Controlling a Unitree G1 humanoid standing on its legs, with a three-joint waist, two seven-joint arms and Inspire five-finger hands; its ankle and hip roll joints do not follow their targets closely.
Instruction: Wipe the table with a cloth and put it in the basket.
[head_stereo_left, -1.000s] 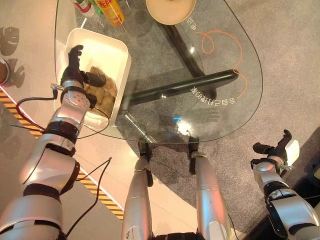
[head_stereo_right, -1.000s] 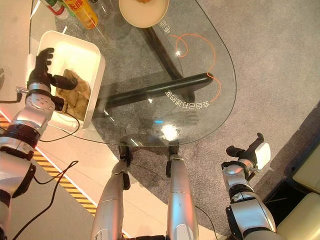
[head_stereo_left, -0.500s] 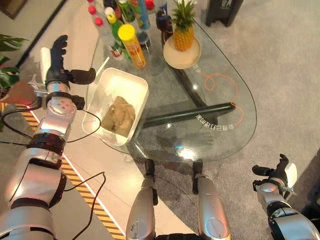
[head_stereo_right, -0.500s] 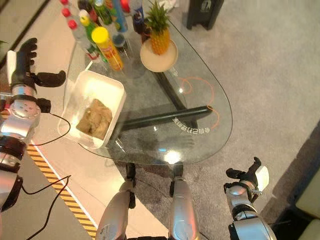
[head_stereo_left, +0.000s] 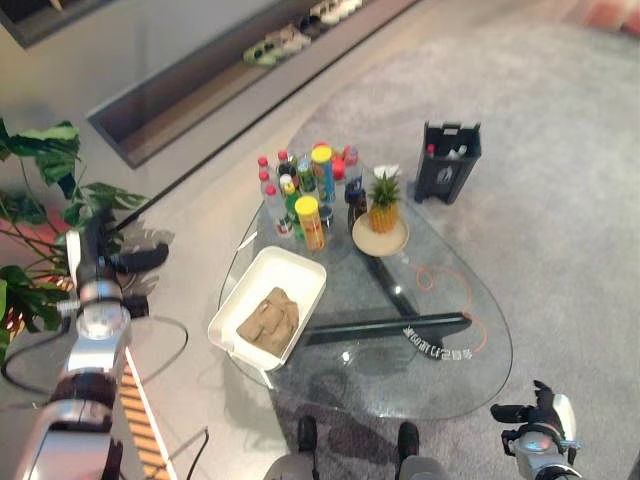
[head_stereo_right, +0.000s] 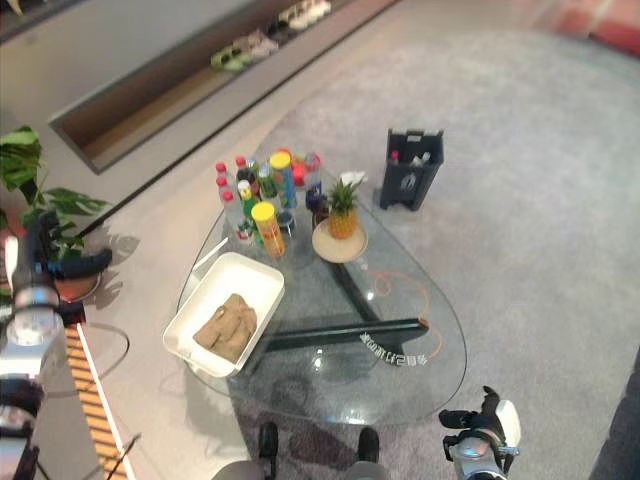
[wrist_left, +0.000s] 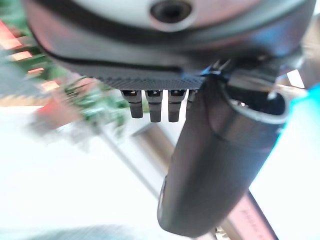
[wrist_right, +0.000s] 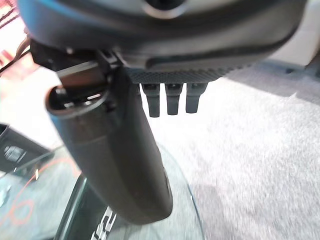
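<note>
A crumpled tan cloth (head_stereo_left: 270, 320) lies inside the white rectangular basket (head_stereo_left: 300, 270) on the left part of the glass table (head_stereo_left: 450, 370). My left hand (head_stereo_left: 95, 255) is raised well off to the left of the table, open, with straight fingers and the thumb out, holding nothing. My right hand (head_stereo_left: 540, 425) hangs low past the table's near right edge, also open and empty. In each wrist view the thumb (wrist_left: 210, 165) (wrist_right: 115, 150) stands out with straight fingers beside it.
Several bottles and cans (head_stereo_left: 305, 185) stand at the table's far end, beside a pineapple on a plate (head_stereo_left: 381, 215). A dark caddy (head_stereo_left: 447, 162) sits on the carpet beyond. A potted plant (head_stereo_left: 40, 220) stands at the left. A recessed ledge with shoes (head_stereo_left: 290, 40) runs along the back.
The camera has risen and pulled back, so the whole table and room now show. My left hand has lifted out of the basket and away to the left; the cloth stays in it.
</note>
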